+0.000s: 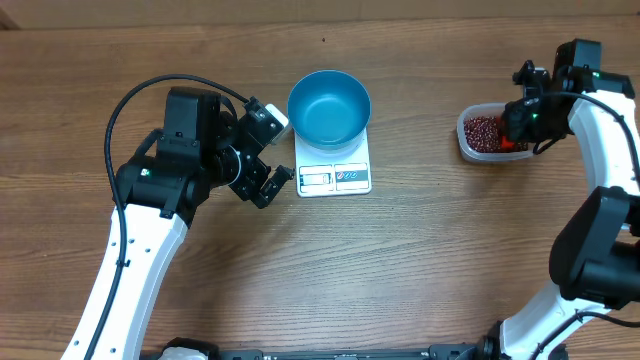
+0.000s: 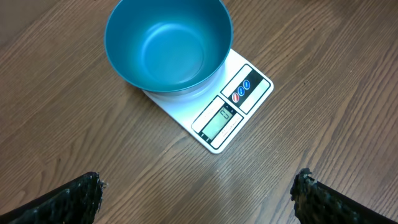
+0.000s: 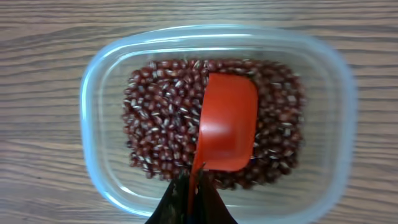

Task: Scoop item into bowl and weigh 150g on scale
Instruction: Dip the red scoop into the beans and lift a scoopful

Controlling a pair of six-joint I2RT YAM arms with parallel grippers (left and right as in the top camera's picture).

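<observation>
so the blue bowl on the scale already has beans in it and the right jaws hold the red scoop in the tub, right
Not quite: the blue bowl on the scale is empty, as the left wrist view shows. The right jaws do hold the red scoop in the tub of beans.

Wood-grain table (image 1: 420, 260), low sheen. Smooth, satin-finished blue bowl (image 1: 345, 95); glossy white plastic scale (image 1: 362, 158). Clear plastic tub (image 3: 99, 155), shiny maroon beans (image 3: 158, 118), glossy red plastic scoop (image 3: 227, 124). Pads (image 2: 68, 202) of the left gripper (image 2: 199, 199) look black and rough.
</observation>
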